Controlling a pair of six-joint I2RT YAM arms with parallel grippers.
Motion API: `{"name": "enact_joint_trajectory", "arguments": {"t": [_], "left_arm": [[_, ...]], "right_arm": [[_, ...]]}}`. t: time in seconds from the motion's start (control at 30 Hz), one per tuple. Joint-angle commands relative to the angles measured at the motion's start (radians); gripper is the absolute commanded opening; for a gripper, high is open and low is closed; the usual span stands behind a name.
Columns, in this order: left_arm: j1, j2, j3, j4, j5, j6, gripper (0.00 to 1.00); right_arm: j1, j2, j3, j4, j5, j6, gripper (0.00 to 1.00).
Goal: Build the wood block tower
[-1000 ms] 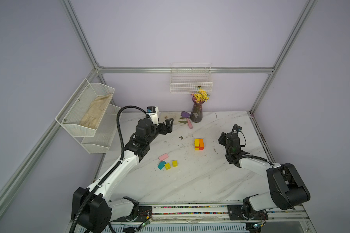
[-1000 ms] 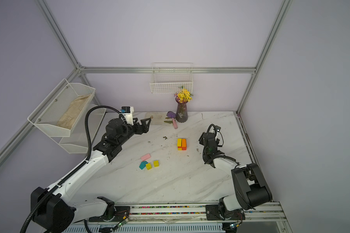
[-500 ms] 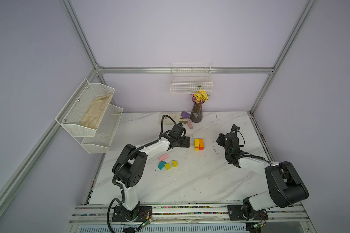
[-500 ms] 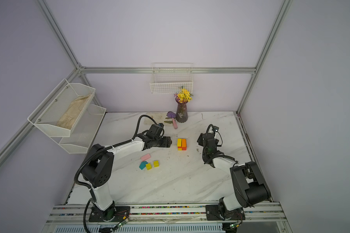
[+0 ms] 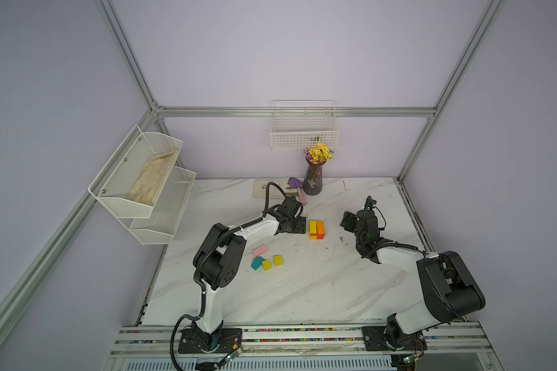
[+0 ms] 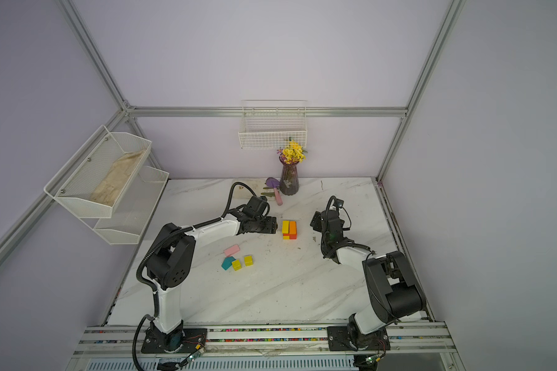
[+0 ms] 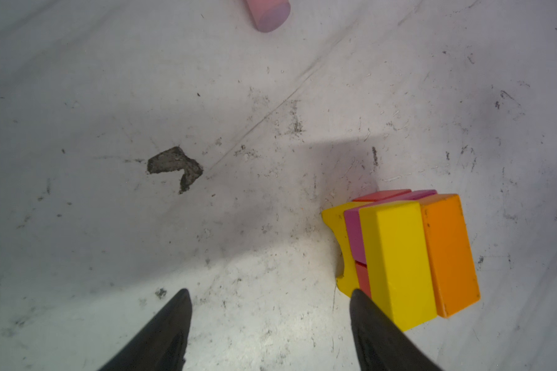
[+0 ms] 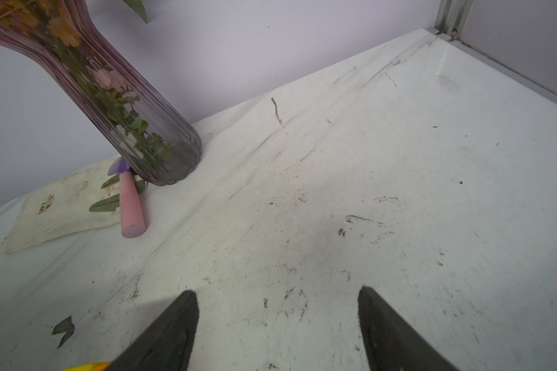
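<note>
White marble tabletop point(image 5: 303, 289) carries everything. The left gripper point(image 7: 269, 292) hovers low over it, jaws spread and empty. One finger point(image 7: 370, 327) is right beside the tower point(image 7: 399, 257), a short yellow, orange, magenta and red stack at mid-table; contact cannot be told. It should probably move further right to the stack and close there to straighten or grip it, leaving the pink block point(image 5: 260, 250), teal piece point(image 5: 257, 262) and yellow cubes point(image 5: 278, 260) lying apart nearby. The right gripper point(image 8: 277, 290), likewise spread and empty, hangs beyond the tower.
</note>
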Motion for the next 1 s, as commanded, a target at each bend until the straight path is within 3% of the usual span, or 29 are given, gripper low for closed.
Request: {"name": "enact_joint_trajectory", "arguments": {"t": [0.0, 0.97], "left_arm": [[-0.010, 0.017, 0.110, -0.008, 0.006, -0.001, 0.75], [-0.032, 0.040, 0.166, -0.048, 0.023, 0.012, 0.72]], "right_arm": [[-0.005, 0.006, 0.023, 0.005, 0.008, -0.004, 0.81], [-0.005, 0.004, 0.023, 0.002, 0.010, -0.002, 0.81]]}}
